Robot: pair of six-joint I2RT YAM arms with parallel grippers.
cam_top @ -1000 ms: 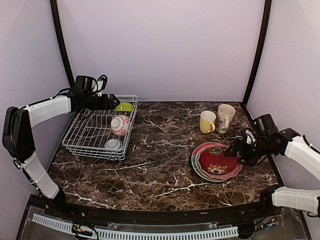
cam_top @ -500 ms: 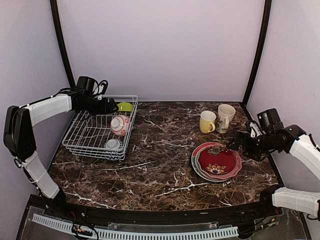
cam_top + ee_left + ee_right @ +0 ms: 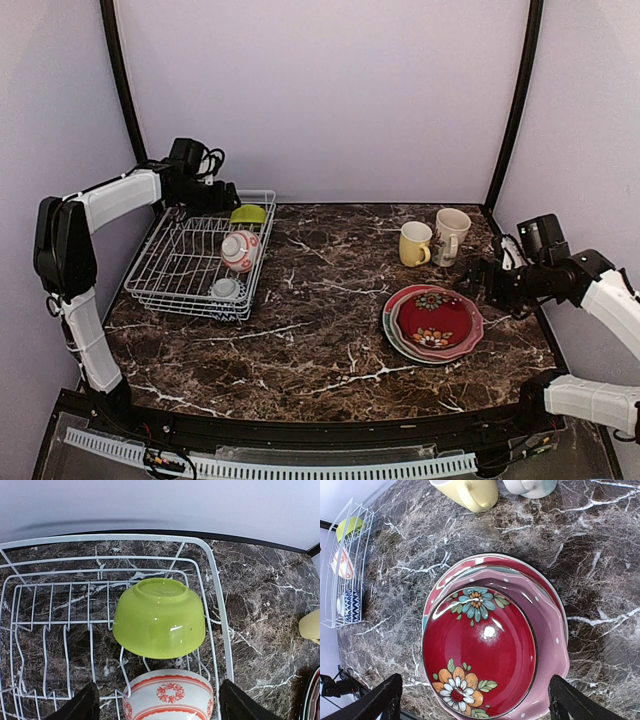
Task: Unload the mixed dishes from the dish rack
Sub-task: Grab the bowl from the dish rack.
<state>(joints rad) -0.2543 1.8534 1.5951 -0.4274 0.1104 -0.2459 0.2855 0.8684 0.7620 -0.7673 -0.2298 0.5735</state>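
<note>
The white wire dish rack (image 3: 170, 270) stands at the table's back left. In it a lime-green bowl (image 3: 248, 213) lies tipped at the far end, with a red-and-white bowl (image 3: 240, 250) and a small blue patterned bowl (image 3: 227, 289) nearer. My left gripper (image 3: 226, 196) hangs open just above the green bowl (image 3: 160, 617) and the red-and-white bowl (image 3: 170, 695), holding nothing. Red floral plates (image 3: 433, 322) are stacked on the right. My right gripper (image 3: 478, 283) hovers open over the stack (image 3: 480, 645), empty. A yellow mug (image 3: 414, 243) and a cream mug (image 3: 451, 235) stand behind the plates.
The rack's rim (image 3: 220, 610) runs close to the left gripper's right finger. Black corner posts (image 3: 512, 110) and purple walls close in the back and sides. Dark marble table (image 3: 320, 300) lies between the rack and the plates.
My right gripper has lifted off the plate stack's edge, drawn back to the right and opened wider. My left arm has shifted only slightly, its gripper still over the green bowl.
</note>
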